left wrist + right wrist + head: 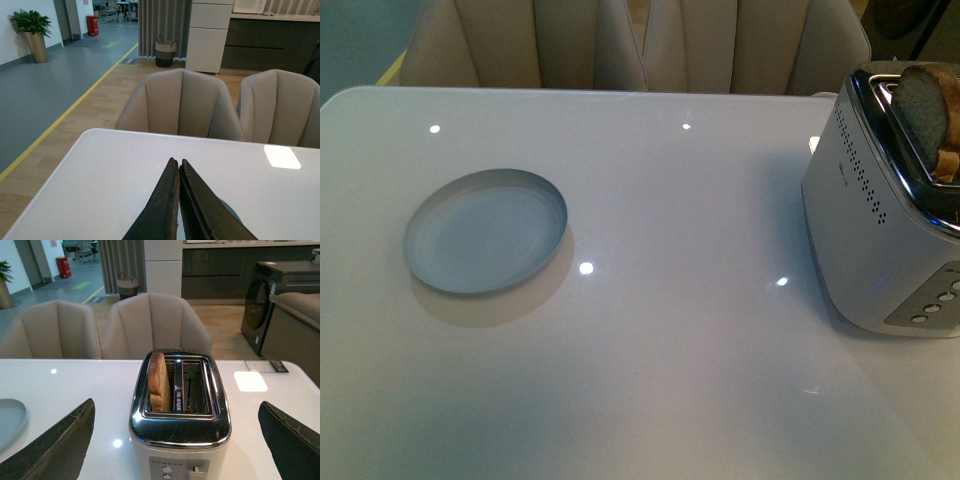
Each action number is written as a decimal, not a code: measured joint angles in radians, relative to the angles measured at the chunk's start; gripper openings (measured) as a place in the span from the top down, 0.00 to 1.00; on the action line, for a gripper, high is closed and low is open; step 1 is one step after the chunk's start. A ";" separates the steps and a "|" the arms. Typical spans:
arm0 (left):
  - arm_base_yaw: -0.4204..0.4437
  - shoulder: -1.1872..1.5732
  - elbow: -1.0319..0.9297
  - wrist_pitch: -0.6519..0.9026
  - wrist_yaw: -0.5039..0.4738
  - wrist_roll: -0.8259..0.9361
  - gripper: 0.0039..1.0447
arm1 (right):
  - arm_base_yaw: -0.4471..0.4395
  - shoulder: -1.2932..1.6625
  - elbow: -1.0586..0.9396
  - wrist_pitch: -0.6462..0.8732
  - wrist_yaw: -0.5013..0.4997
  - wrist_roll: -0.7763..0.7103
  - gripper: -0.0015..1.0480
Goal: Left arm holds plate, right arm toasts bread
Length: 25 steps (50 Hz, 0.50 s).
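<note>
Reading my right gripper [175,440] first, I see its two dark, matte, rough-edged fingers [55,445] spread wide with nothing between them, hanging on the control side of the toaster [180,410] and flanking it. My left gripper [178,200] has its black angular jaws pressed together with only a thin seam showing, empty, above the glossy white table [670,330]. The toaster is my landmark: a boxy white body with a mirror-chrome top, two slots, perforated dots along one side and round buttons on its front face. The bread [159,382] stands upright in one slot, the one on the plate's side, its rounded top and darker crust poking above the chrome while the speckled crumb faces the empty slot beside it. The plate [485,230] lies flat well apart from the toaster, round, shallow, pale blue-grey, with a low raised rim and nothing on it. Between the plate and the toaster the tabletop is bare apart from light reflections. Beyond the toaster, past the table's rounded far edge, stand beige padded chairs [150,325].
</note>
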<state>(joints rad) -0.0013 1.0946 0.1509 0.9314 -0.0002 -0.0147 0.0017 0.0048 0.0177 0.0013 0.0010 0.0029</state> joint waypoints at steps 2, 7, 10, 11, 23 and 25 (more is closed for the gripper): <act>0.000 -0.021 -0.021 0.001 0.000 0.000 0.97 | 0.000 0.000 0.000 0.000 0.000 0.000 0.09; 0.000 -0.056 -0.077 0.020 0.000 0.000 0.97 | 0.000 0.000 0.000 0.000 0.001 0.000 0.09; 0.000 -0.089 -0.089 -0.007 0.000 0.000 0.97 | 0.000 0.000 0.000 0.000 0.000 0.000 0.09; 0.000 -0.112 -0.095 -0.025 0.000 0.001 0.97 | 0.000 0.000 0.000 0.000 0.000 0.000 0.09; 0.000 -0.304 -0.125 -0.178 0.000 0.001 0.97 | 0.000 0.000 0.000 0.000 0.000 0.000 0.09; 0.000 -0.341 -0.130 -0.209 0.000 0.001 0.97 | 0.000 0.000 0.000 0.000 0.000 0.000 0.09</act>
<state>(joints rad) -0.0013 0.7532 0.0212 0.7219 -0.0002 -0.0135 0.0017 0.0048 0.0177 0.0013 0.0013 0.0029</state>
